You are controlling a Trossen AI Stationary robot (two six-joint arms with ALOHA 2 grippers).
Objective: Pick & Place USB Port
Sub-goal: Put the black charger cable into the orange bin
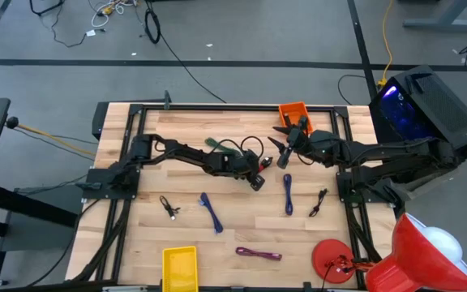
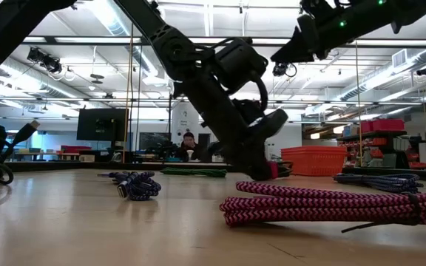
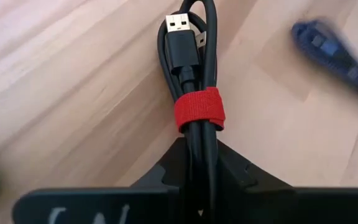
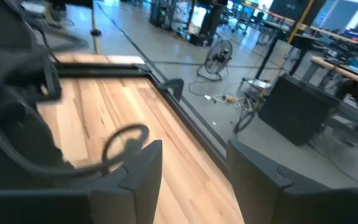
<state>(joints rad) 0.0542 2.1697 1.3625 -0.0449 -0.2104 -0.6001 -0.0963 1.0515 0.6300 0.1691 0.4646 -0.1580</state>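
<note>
The left gripper sat near the middle of the table, low over the wood, with its fingers closed around a black USB cable. The cable was bundled with a red strap, and its metal plug pointed away from the gripper; in the low view the bundle was lost behind the arm, so whether it was off the wood could not be told. The right gripper hung toward the far right corner, beside the orange bin, with its fingers spread apart and nothing between them. Other cables lay on the table: a blue one right of the left gripper, another blue one nearer the front, a purple one by the front edge, and a green one toward the far edge. A yellow bin stood at the front edge.
</note>
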